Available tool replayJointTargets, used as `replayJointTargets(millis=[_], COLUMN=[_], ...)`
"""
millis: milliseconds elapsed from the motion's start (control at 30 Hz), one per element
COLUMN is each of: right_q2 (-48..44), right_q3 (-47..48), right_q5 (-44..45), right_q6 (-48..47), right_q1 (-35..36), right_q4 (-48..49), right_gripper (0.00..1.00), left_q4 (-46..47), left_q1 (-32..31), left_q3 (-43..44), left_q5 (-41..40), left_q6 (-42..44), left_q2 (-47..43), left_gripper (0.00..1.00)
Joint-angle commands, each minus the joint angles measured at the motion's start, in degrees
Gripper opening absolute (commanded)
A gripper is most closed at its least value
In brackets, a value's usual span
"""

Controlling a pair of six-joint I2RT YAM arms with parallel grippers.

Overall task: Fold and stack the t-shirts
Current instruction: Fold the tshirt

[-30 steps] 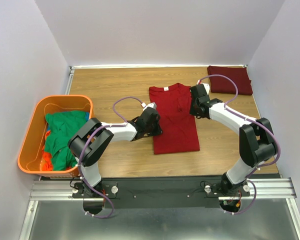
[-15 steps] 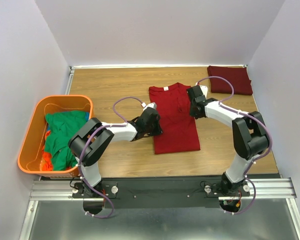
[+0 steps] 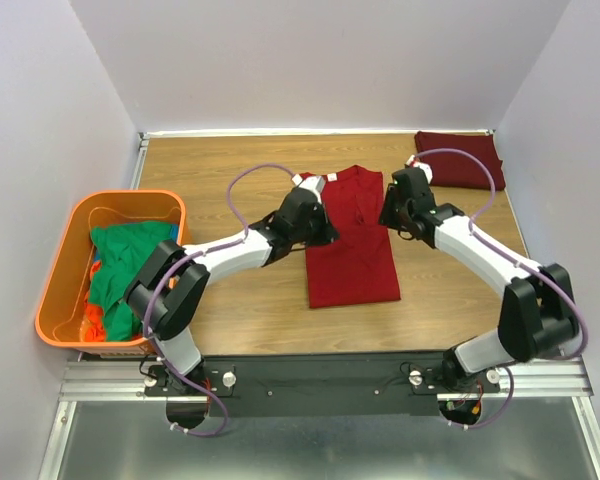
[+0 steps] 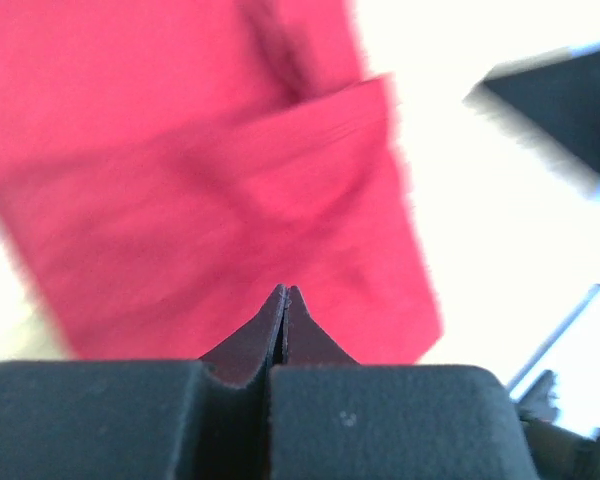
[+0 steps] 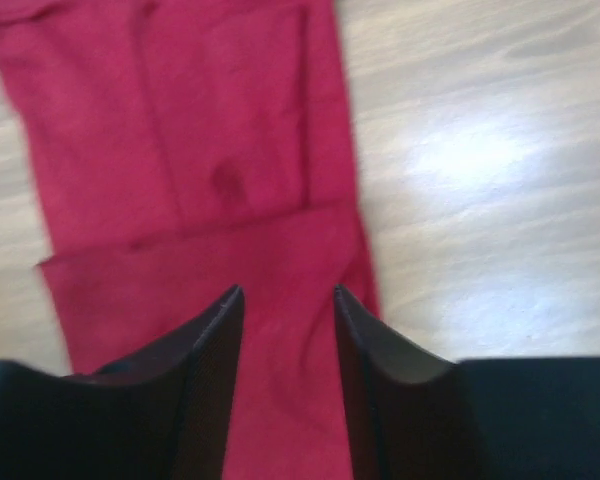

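Your left tool [image 4: 285,292] is pinched tight together with nothing in it, poised over the red t-shirt [image 3: 352,262], which lies folded narrow at the centre of the table [image 3: 230,160]. Your right tool [image 5: 287,292] stands parted, holding nothing, above the shirt's right edge. The maroon t-shirt [image 3: 462,160] sits folded at upper right.

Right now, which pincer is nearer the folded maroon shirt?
Right. The right pincer is at the right edge of the red shirt, toward the maroon shirt; the left pincer at its left edge.
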Motion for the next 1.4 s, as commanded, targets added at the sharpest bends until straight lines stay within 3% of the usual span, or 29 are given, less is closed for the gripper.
replayJointTargets(millis=[0, 100, 300, 633, 1100, 1200, 1367], right_q2=[-4.38, -7.72, -9.05, -12.82, -19.14, -21.08, -24.95], right_q3=[-7.33, -11.99, -19.39, -30.64, -37.77, -38.12, -35.23], right_q5=[-5.42, -5.95, -11.4, -10.09, -14.13, -14.13, -16.41], right_q6=[5.58, 9.09, 12.36, 18.24, 19.3, 19.21, 17.2], right_q1=[0.94, 1.03, 0.94, 0.94, 0.94, 0.94, 0.94], right_q4=[1.75, 3.68, 9.48, 10.98, 11.33, 11.24, 10.28], right_gripper=[0.42, 0.35, 0.34, 0.35, 0.35, 0.35, 0.35], left_q4=[0.06, 0.33, 1.99, 4.72, 4.55, 4.81, 4.37], left_q1=[-0.56, -1.18, -1.53, 3.65, 5.59, 6.9, 8.58], left_q3=[4.68, 8.11, 13.39, 15.5, 14.36, 13.92, 14.62], left_q5=[5.57, 7.68, 11.02, 12.79, 12.52, 12.17, 13.57], left_q6=[2.48, 2.39, 1.69, -0.68, 1.69, 2.57, 3.97], left_q2=[2.77, 6.38, 14.9, 23.79, 21.17, 18.36, 16.41], left_gripper=[0.0, 0.0, 0.0, 0.0, 0.0, 0.08, 0.09])
